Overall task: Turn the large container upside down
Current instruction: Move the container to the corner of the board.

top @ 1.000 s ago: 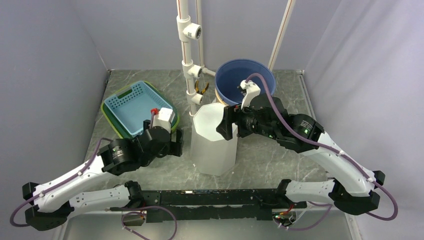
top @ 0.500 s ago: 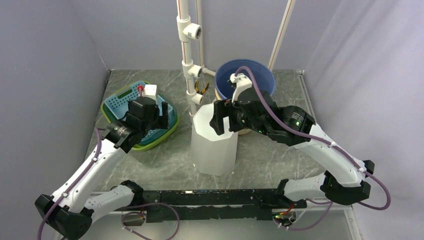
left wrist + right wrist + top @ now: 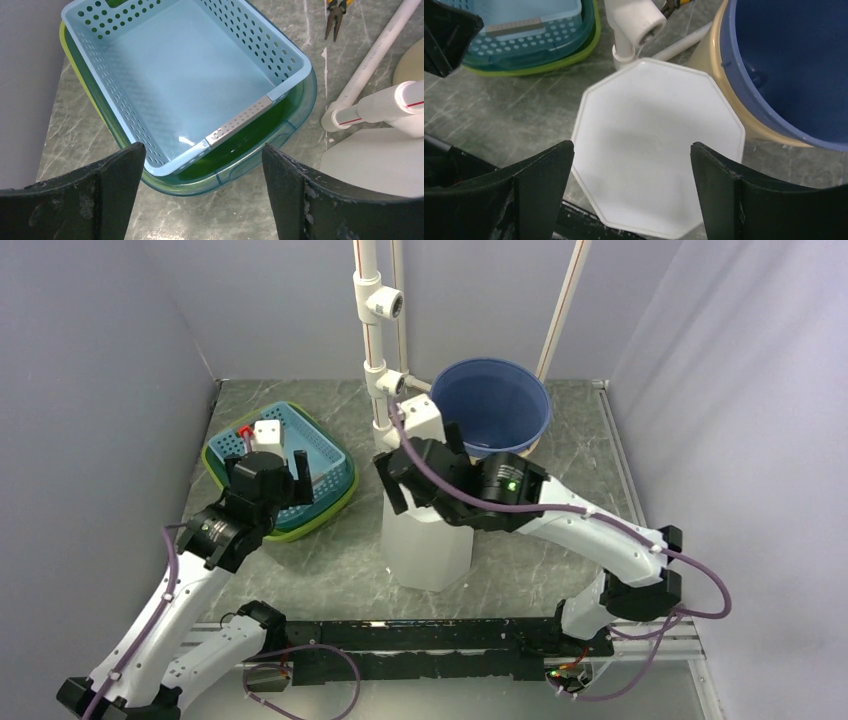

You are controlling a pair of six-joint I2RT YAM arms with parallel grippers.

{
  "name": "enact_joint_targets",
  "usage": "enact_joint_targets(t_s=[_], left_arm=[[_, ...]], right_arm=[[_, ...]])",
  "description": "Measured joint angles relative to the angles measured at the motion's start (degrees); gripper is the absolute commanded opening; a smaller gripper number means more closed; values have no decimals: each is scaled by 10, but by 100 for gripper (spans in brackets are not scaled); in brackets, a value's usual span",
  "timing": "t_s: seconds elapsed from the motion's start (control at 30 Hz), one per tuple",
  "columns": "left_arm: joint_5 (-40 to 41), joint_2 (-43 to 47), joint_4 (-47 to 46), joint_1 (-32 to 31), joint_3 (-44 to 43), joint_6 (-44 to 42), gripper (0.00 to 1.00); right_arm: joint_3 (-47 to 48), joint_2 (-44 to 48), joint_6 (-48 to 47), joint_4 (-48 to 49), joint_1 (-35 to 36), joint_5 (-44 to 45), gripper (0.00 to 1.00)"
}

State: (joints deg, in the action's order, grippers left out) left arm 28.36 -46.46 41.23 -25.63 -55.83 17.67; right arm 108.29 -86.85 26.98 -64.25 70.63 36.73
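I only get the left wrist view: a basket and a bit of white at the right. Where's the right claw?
Observer: The right claw is open above the white container, with one jaw on each side of its eight-sided top.
Operator: What's the beige thing at my right edge?
Observer: That's a beige tub with a blue tub sitting in it, just behind the container.
Operator: And the white pipe I see?
Observer: It belongs to a tall pipe stand that rises behind the container, between the basket and the tubs.
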Motion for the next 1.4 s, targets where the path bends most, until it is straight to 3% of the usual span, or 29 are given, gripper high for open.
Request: enact_joint_targets(t_s=[0.33,0.5,0.73,1.0,1.17,1.4], left_arm=[[0,-58,16,0,0,0,91],[6,-52,19,0,0,0,91],[15,-49,20,0,0,-3,90],[14,-63,28,0,0,-5,89],[14,-63,28,0,0,-7,89],[15,-63,28,0,0,-10,89]], right_arm=[[20,-112,52,-23,45,145,98],[-26,-106,100,-36,47,185,92],[-100,-41,138,-12,78,192,90],[-223,70,259,-19,123,244,91],[-300,163,312,-16,123,265,91],[-333,245,407,-70,118,282,94]])
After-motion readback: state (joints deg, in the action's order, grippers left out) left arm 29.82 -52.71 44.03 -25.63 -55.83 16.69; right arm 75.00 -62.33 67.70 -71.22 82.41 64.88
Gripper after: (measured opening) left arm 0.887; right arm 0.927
